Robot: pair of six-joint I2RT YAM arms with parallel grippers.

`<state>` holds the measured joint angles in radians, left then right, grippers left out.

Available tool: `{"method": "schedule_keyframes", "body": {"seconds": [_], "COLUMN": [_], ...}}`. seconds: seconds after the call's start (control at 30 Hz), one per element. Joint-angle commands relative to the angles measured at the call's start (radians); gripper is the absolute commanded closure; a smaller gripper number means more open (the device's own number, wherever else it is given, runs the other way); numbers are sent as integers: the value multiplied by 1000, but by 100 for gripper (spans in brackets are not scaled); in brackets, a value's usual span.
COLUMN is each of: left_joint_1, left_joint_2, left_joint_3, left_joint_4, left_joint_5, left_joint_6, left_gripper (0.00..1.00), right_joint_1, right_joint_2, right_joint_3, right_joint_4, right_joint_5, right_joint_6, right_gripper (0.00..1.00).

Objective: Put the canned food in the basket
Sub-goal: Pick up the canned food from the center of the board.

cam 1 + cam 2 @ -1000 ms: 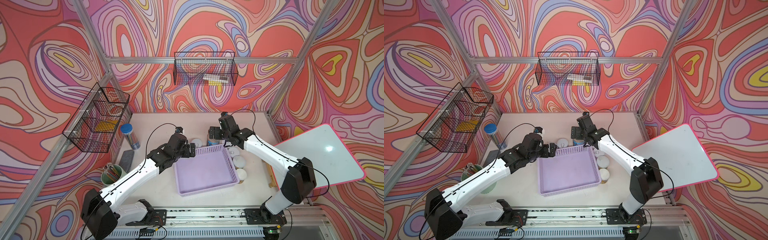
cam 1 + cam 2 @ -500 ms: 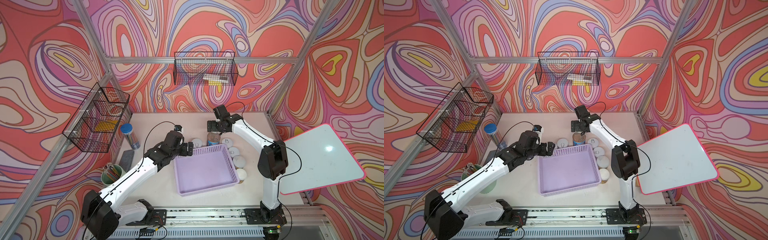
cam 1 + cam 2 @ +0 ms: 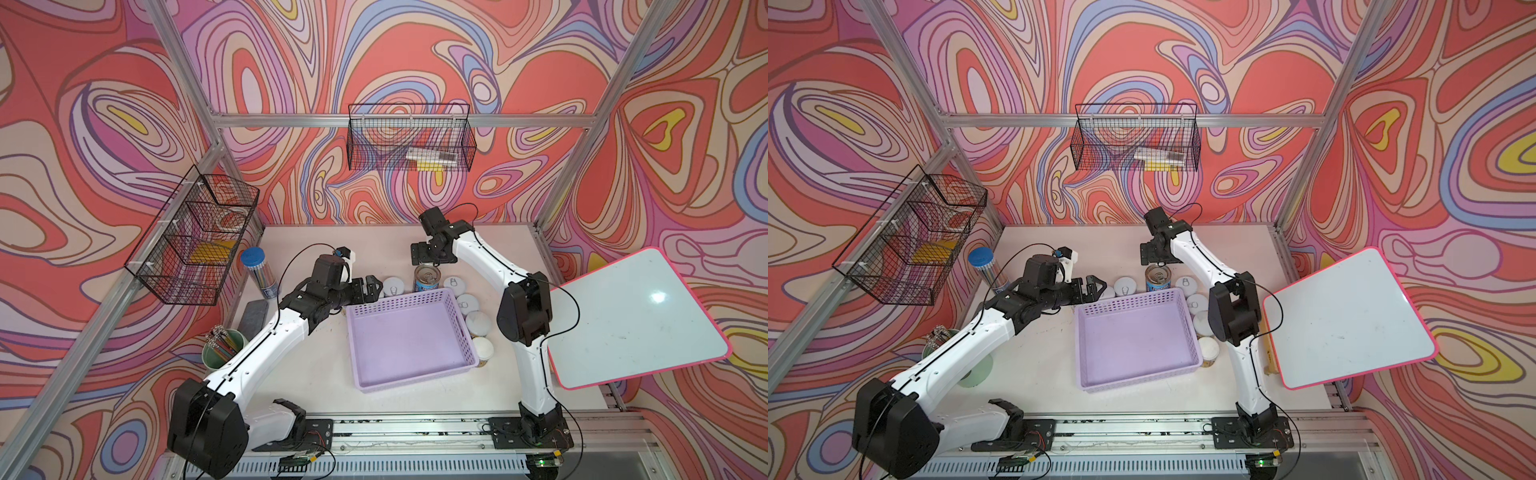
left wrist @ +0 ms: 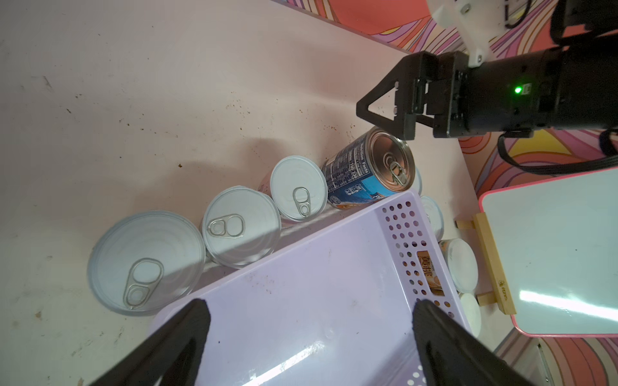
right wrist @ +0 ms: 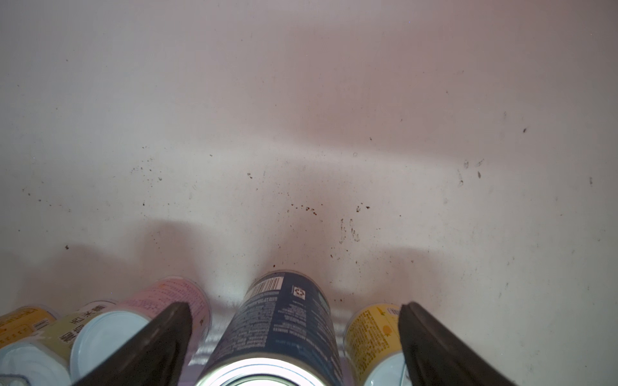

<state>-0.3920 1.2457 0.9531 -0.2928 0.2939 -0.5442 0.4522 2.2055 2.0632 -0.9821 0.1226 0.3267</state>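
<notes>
The lilac basket [image 3: 409,340] [image 3: 1133,338] lies mid-table with nothing in it. The canned food stands outside it: a blue-labelled can [image 3: 428,279] [image 3: 1158,279] [image 5: 277,320] by its far edge, small white-lidded cans [image 3: 393,286] [image 4: 240,227] beside that one, and more cans [image 3: 478,323] down the basket's right side. My left gripper [image 3: 376,286] [image 4: 309,307] is open over the basket's far left corner, holding nothing. My right gripper [image 3: 430,262] [image 5: 294,307] hangs open just above the blue can, one finger either side of it, not touching.
A clear tube with a blue cap [image 3: 258,272], a dark flat block [image 3: 254,316] and a green cup of pencils [image 3: 222,351] stand left. A pink-edged whiteboard [image 3: 631,316] leans at the right. Black wire baskets [image 3: 195,245] [image 3: 409,141] hang on the walls.
The right arm has folded its elbow in toward the basket and brought its gripper back over the blue can. The left gripper has shifted slightly toward the can row.
</notes>
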Motion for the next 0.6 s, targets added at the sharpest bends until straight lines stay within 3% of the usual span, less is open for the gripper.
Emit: {"method": "schedule_keyframes", "body": {"seconds": [0.0,0.37,0.57], "left_joint_1": [18,19,19], "left_joint_2": [17,26,30], "left_joint_3": [-18,-36,-41], "left_joint_4": [65,76,77], "left_joint_5": [78,86,89], "left_joint_6": [-39,-42,-38], "left_gripper": [1,1,1], "right_joint_1": [-2,-3,-2], "right_joint_2": [28,58,52], "right_joint_3": [32,46,46], "right_joint_4": [-67,-115,-98], "right_joint_5": [11,-18,-105], "right_joint_6": [-15,-38,-58], "right_gripper": [2,2,2]}}
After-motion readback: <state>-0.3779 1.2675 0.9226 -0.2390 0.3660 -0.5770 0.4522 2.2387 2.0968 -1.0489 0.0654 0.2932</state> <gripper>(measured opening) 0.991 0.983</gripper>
